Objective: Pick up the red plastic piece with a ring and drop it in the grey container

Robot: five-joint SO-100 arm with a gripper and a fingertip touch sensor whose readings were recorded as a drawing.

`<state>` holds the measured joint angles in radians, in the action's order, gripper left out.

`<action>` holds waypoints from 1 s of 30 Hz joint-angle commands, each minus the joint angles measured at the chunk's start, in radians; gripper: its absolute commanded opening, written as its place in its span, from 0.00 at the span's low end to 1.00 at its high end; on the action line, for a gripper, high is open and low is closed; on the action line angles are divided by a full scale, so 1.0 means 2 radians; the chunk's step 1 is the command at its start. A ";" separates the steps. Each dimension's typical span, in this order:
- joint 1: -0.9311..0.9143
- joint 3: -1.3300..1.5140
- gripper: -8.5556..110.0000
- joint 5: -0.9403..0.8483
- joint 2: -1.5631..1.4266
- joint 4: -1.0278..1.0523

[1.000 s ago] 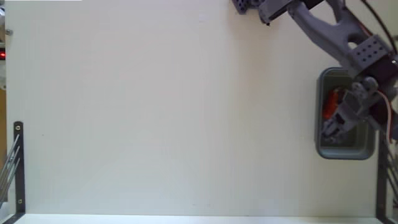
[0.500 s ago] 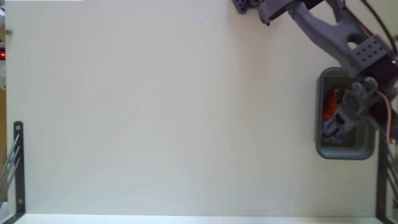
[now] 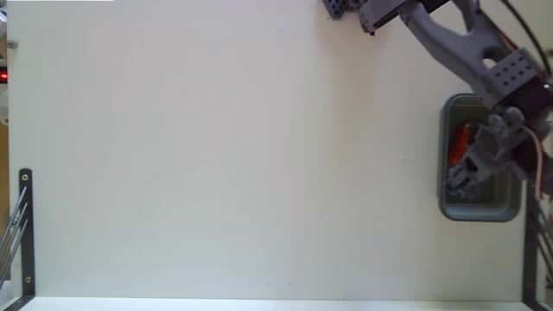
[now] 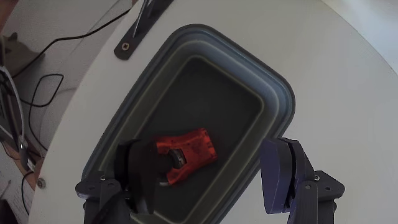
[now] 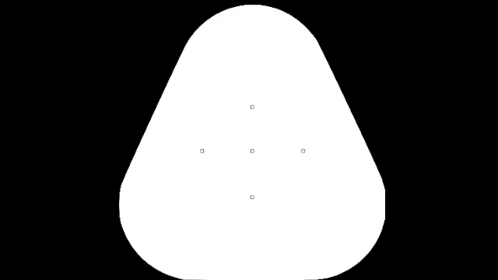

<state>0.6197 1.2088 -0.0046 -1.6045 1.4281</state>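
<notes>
Seen from the fixed view, we find a wide white table [image 3: 216, 155], with a black metal bracket [image 3: 25, 229] screwed along its left edge and a matching black strip [image 3: 530, 250] at the right edge, just beside the grey container [image 3: 449, 206]. The grey arm [image 3: 458, 43] reaches in from the top right and crosses over the container, covering much of its inside from this angle. In the wrist view we see black cables [image 4: 43, 81] trailing off the table's edge beyond another black bracket [image 4: 140, 28].

The red plastic piece with a ring [image 4: 189, 149] lies flat on the dark floor of the container [image 4: 273, 84], toward the side nearer the camera. In the fixed view only a sliver of it [image 3: 461, 138] shows beside the arm.

The gripper [image 4: 214, 165] hangs above the container with its jaws spread wide and nothing between them. We see one finger [image 4: 140, 171] close beside the piece's ring end, partly overlapping it in the picture, while the other finger [image 4: 280, 168] stands well apart, over the container's rim. Whether the near finger touches the piece we cannot tell.
</notes>
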 commanded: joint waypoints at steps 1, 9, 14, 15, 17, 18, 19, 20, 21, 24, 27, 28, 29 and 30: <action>-0.012 0.007 1.00 0.002 -0.047 -0.001; -0.042 0.047 1.00 0.002 -0.087 -0.001; -0.066 0.078 1.00 0.002 -0.118 -0.001; -0.071 0.085 1.00 0.002 -0.125 0.000; -0.081 0.097 1.00 0.002 -0.138 0.000; -0.086 0.105 1.00 0.002 -0.145 0.000; -0.090 0.110 1.00 0.002 -0.150 0.000; -0.096 0.117 1.00 0.002 -0.158 0.000; -0.102 0.125 1.00 0.002 -0.166 0.000; -0.118 0.146 1.00 0.002 -0.187 0.000; -0.135 0.168 1.00 0.002 -0.208 0.000; -0.139 0.173 1.00 0.002 -0.214 0.000; -0.145 0.181 1.00 0.002 -0.222 0.000; -0.151 0.189 1.00 0.002 -0.230 0.000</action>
<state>0.3451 1.5585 -0.0031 -1.9589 1.4281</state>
